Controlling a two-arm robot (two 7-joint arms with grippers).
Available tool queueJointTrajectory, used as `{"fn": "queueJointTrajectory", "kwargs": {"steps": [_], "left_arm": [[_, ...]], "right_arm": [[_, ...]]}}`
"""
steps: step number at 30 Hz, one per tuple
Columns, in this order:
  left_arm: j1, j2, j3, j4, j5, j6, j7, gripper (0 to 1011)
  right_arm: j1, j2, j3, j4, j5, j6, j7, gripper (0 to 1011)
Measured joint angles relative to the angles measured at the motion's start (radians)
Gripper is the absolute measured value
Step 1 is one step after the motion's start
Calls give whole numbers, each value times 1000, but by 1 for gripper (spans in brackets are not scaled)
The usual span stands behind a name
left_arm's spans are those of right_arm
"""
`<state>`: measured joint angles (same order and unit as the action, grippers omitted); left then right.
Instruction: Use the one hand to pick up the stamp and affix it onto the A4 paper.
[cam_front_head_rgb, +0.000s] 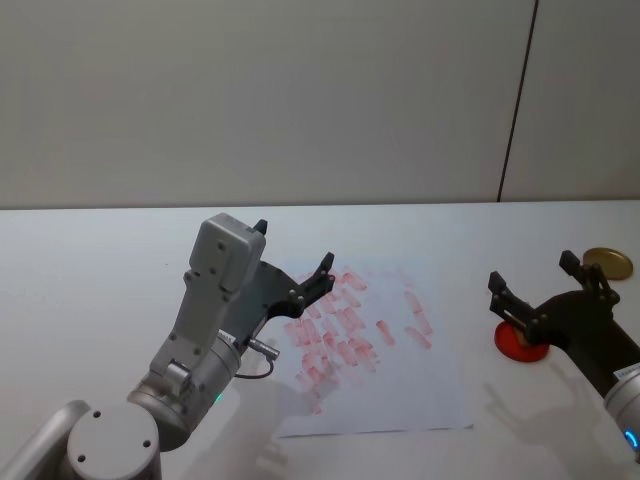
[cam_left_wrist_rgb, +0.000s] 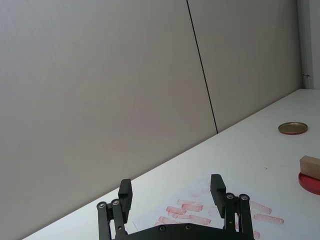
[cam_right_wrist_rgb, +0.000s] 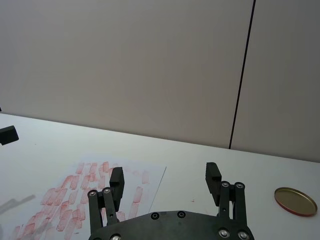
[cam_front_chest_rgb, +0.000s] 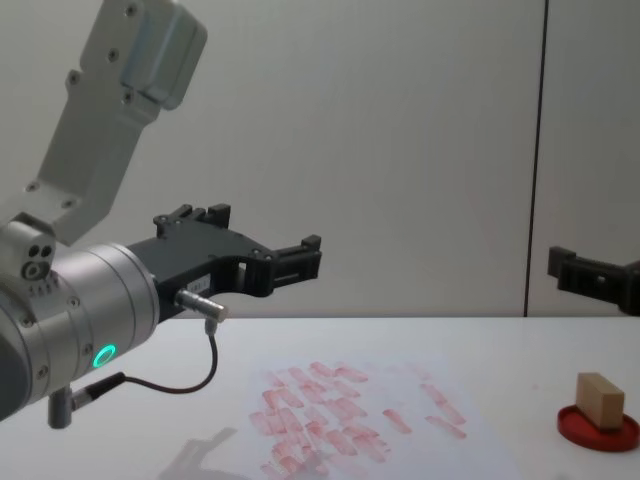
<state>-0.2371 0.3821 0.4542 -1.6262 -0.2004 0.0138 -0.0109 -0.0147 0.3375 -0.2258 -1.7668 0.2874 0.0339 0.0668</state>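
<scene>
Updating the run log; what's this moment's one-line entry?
right gripper: open, above stamp | stamp: on ink pad, untouched | left gripper: open, raised, left edge of paper

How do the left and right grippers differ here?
The left gripper hangs over the A4 paper's left edge; the right gripper hangs over the red ink pad bearing the stamp. The left gripper's arm has a green-lit ring, the right gripper's a blue-lit ring. Both have open fingers and hold nothing.

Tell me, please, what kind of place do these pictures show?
Probably a robot testing lab. A plain white table stands against bare grey wall panels, the A4 paper is crowded with red stamp marks, and the left gripper and the right gripper hang open.
</scene>
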Motion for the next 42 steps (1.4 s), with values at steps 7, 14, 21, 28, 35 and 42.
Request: {"fn": "queueJointTrajectory", "kwargs": {"steps": [7,14,21,28,35,42], "left_arm": [[0,0,0,0,0,0,0,993],[0,0,0,0,0,0,0,993],[0,0,0,0,0,0,0,993],[0,0,0,0,0,0,0,993],[0,0,0,0,0,0,0,993],[0,0,0,0,0,0,0,993]], "right_arm": [[0,-5,-1,0,0,6,-5,1001],[2,-26,-9,-1,-1,52,-52,1001],[13,-58,-15,6,10,125,-120,1001],[54,-93,-12,51,25,190,-171,1001],[105,-122,-4,109,33,236,-196,1001],[154,-145,2,164,37,282,-204,1000]]}}
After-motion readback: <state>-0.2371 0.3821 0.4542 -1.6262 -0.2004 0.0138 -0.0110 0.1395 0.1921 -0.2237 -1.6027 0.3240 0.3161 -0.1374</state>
